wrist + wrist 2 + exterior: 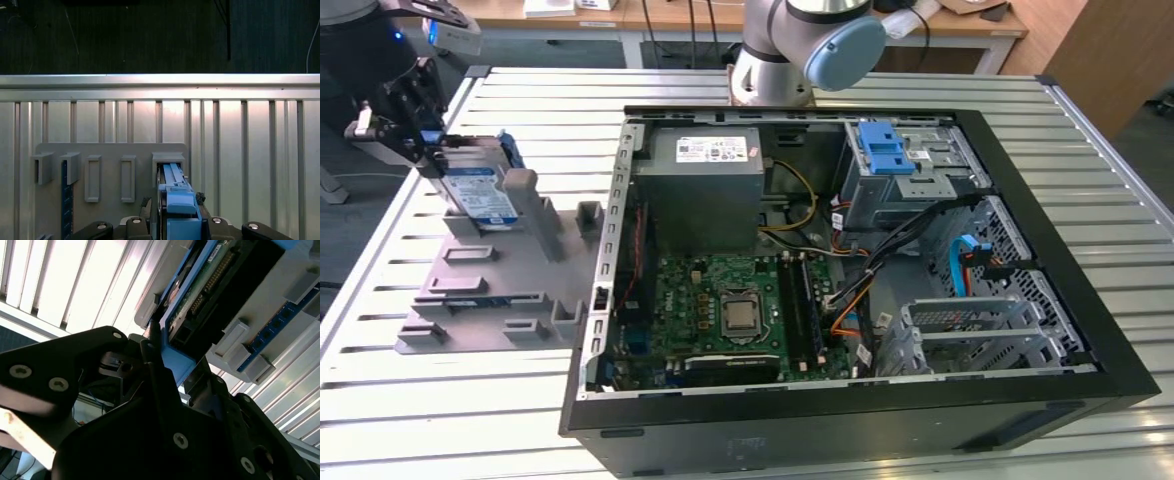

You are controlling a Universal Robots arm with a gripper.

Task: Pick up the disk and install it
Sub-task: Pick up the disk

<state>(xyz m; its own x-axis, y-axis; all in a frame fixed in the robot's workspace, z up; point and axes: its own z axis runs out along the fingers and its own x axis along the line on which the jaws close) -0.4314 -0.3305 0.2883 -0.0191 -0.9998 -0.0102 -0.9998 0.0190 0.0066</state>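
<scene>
A flat silver disk [478,192] with a white-and-blue label, framed by a blue plastic carrier, stands upright on its edge in a slot of a pale grey plastic holder [480,290]. The holder lies flat on the slatted aluminium table [454,420], near the table's edge on the exterior view's left and towards its far corner on that side. The black two-fingered gripper [434,160] is at the disk's upper end. In the first wrist view the disk [172,177] runs down into the holder's slot and the gripper [177,205] has a finger on each side of the blue carrier. In the second wrist view the gripper [172,360] has its dark fingers [152,347] pressed against both faces of the carrier, so it is clamped on the disk [200,290], whose connector end and green board show. The disk's lower edge sits in the holder [105,150].

A thin blue circuit strip [65,200] stands on edge in another slot of the holder, well apart from the disk.

Just beside the holder, filling the middle of the table, lies an open black computer case [854,420]. Inside it are a grey power-supply box [707,180] with a white sticker, a green motherboard [734,310] and a blue-latched metal drive cage [901,160]. The grey arm base [787,50] stands at the table's far edge
</scene>
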